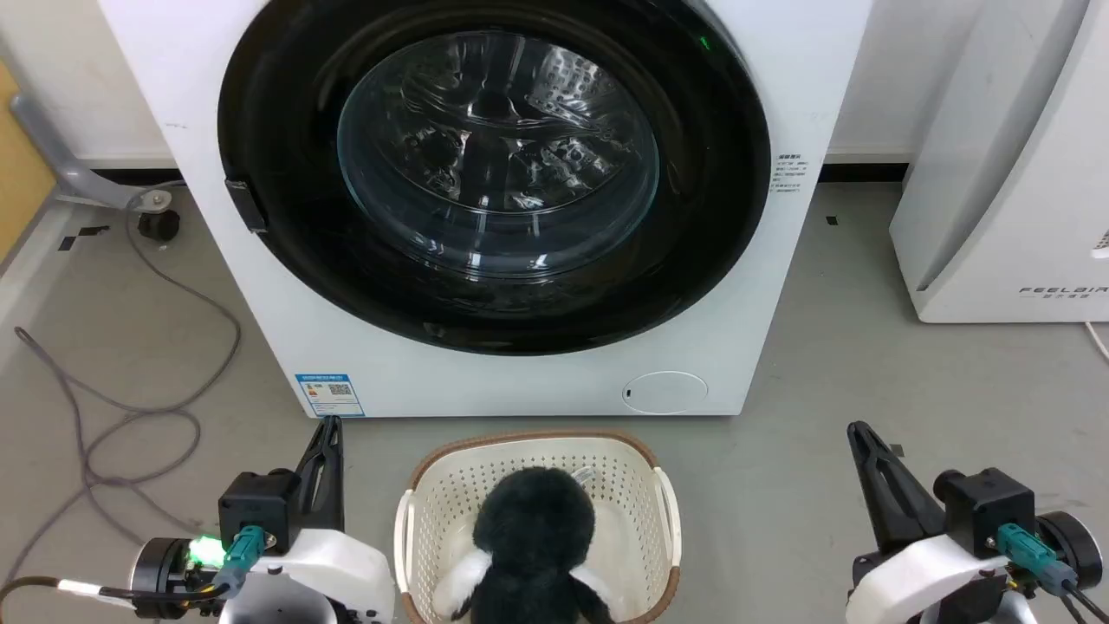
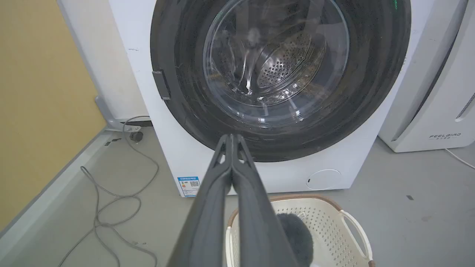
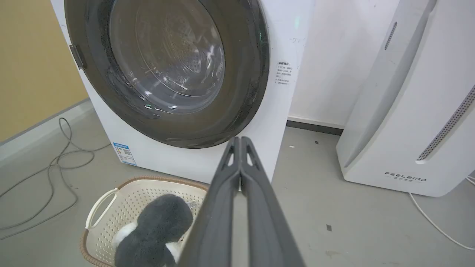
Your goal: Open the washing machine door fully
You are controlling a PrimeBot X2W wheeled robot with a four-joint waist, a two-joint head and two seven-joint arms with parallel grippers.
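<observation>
left claw (image 1: pixel 332 426) hovers low at the near left, its two dark fingers pressed together tip to tip; right claw (image 1: pixel 858 431) hovers at the near right, likewise closed (each wrist view shows its pair meeting in a single point). both are well apart from the washing machine (image 1: pixel 520 381), which stands on the grey floor (image 1: pixel 823 347) at the far middle. the washing machine door (image 1: pixel 494 165) sits closed in the machine's front, the perforated drum showing through its clear glass bowl, and a small dark tab (image 1: pixel 245 204) juts at its left edge. a blue label sticker (image 1: pixel 329 394) is on the machine's lower left corner. between the claws, just in front of the machine, is a cream laundry basket (image 1: pixel 537 438) with a dark plush toy (image 1: pixel 533 537) in it. a grey cable (image 1: pixel 130 407) loops over the floor at the left, and a white appliance (image 1: pixel 996 173) marked feelbird stands at the far right.
</observation>
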